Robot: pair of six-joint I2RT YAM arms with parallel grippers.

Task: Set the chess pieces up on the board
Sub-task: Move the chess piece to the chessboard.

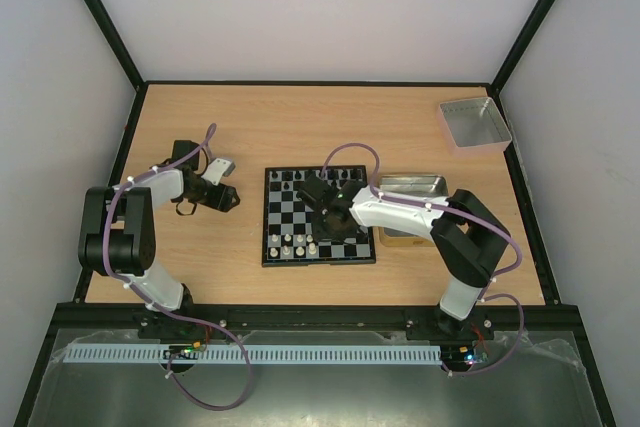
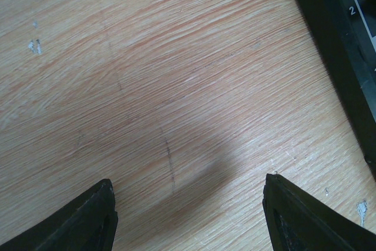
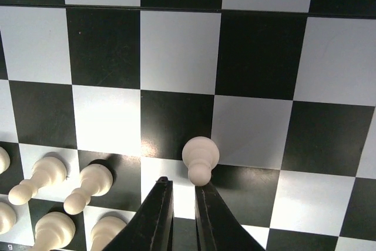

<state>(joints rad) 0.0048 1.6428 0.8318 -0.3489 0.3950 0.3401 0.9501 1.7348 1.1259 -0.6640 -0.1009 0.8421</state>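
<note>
From the overhead view the board sits in the middle of the frame on the wooden table, between my two arms. The left gripper hangs low over bare wood to the left of it. Its jaws stand wide apart with nothing between them, and the board's black rim cuts across the upper right corner of the left wrist view. The right gripper is down over the board, its jaws drawn nearly together with only a thin slit between them. A white pawn stands at the tip of the right-hand finger, low in the right wrist view, just right of centre. Its head meets that finger, but I cannot tell whether it is pinched or merely touched. More white pieces cluster in the lower left corner of that view, on the squares beside it. Overhead, black pieces line the board's top edge. A metal tray lies just right of the board, and a grey tray sits at the upper right.
</note>
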